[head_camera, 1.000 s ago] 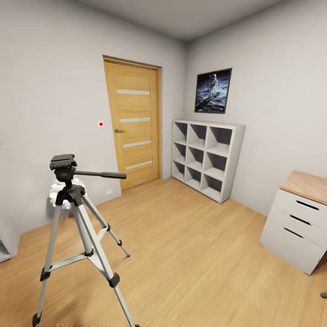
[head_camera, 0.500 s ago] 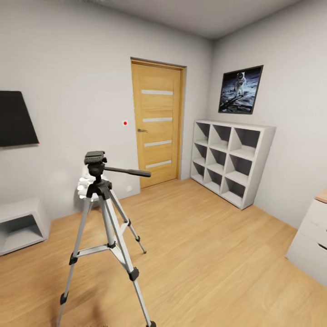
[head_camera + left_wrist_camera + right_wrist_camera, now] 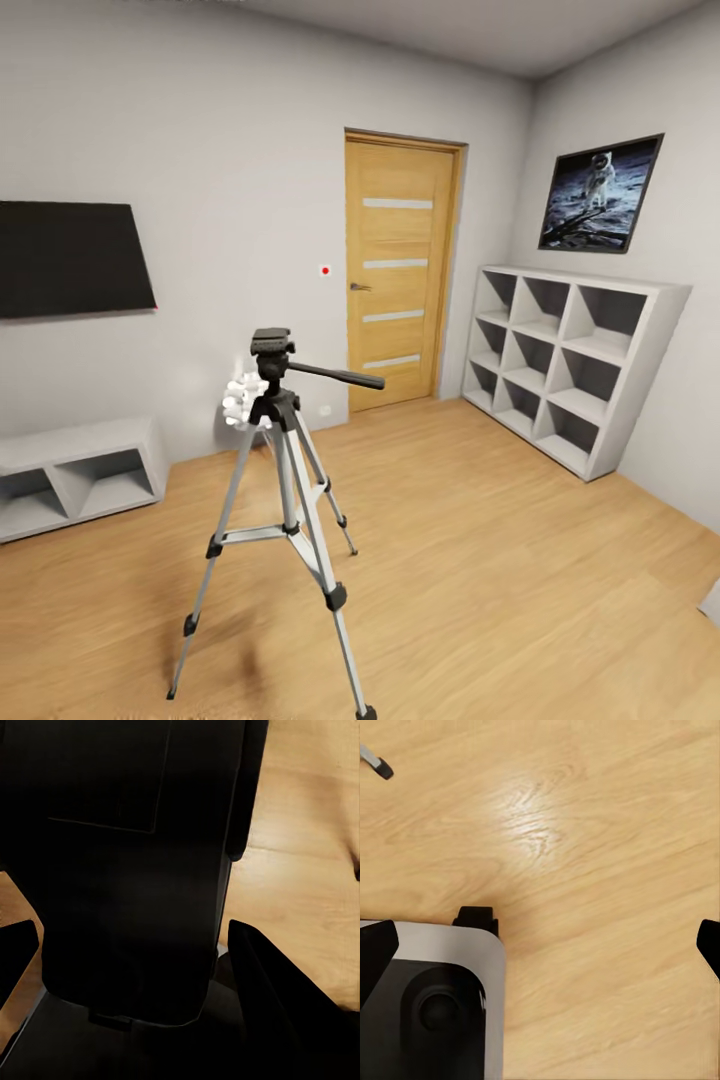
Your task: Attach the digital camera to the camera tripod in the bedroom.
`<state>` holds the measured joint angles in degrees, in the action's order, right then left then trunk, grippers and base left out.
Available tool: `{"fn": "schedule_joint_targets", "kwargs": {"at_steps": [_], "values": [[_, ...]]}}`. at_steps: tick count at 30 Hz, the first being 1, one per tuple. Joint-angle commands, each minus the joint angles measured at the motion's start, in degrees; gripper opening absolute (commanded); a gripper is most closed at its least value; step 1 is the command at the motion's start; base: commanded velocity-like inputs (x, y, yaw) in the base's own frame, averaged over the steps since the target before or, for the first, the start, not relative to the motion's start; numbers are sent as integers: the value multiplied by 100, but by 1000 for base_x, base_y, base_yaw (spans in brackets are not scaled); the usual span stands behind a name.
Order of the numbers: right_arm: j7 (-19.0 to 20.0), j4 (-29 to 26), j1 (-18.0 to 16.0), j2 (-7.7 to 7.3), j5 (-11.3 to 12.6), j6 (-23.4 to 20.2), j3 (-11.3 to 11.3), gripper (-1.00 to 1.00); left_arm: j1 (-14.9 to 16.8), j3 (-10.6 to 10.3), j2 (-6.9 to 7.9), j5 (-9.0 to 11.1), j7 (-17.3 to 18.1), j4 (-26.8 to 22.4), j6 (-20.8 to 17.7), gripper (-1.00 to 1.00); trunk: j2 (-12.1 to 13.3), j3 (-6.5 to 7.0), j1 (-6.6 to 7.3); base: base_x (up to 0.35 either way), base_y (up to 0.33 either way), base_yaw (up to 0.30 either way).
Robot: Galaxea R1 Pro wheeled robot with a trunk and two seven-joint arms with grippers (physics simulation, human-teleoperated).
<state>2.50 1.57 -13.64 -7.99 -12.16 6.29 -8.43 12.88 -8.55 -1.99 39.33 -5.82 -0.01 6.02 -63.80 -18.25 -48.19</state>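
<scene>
So the camera tripod (image 3: 285,500) stands lower left of centre on the wood floor (image 3: 480,560). Left gripper (image 3: 127,967) fingers look spread around a dark boxy thing; right gripper (image 3: 540,945) jaws wide apart.

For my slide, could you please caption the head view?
Camera tripod standing on the bedroom's wood floor, between the wall TV and the door.

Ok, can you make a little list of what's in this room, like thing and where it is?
room: bedroom, wood floor
tripod: standing on the floor, nothing on its head
door: shut, back wall
TV: on the wall, off
cube shelf: right wall
picture: above the shelf
left gripper: fingers apart around a black object
right gripper: open, over floor
</scene>
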Motion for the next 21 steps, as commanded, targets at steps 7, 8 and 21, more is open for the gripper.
{"fn": "schedule_joint_targets", "kwargs": {"at_steps": [7,8,21], "values": [[12,18,-7,6,-43,51,-55,100,4,-50,-8,22,-15,1,13,-100,-4,-7,0,0,0,300],[13,18,-7,6,-42,53,-58,100,4,-50,-9,22,-15,1,13,-100,-4,-7,0,0,0,300],[13,18,-7,9,-33,71,-68,100,4,-50,-20,22,-15,1,13,-100,-4,-7,0,0,0,300]]}}
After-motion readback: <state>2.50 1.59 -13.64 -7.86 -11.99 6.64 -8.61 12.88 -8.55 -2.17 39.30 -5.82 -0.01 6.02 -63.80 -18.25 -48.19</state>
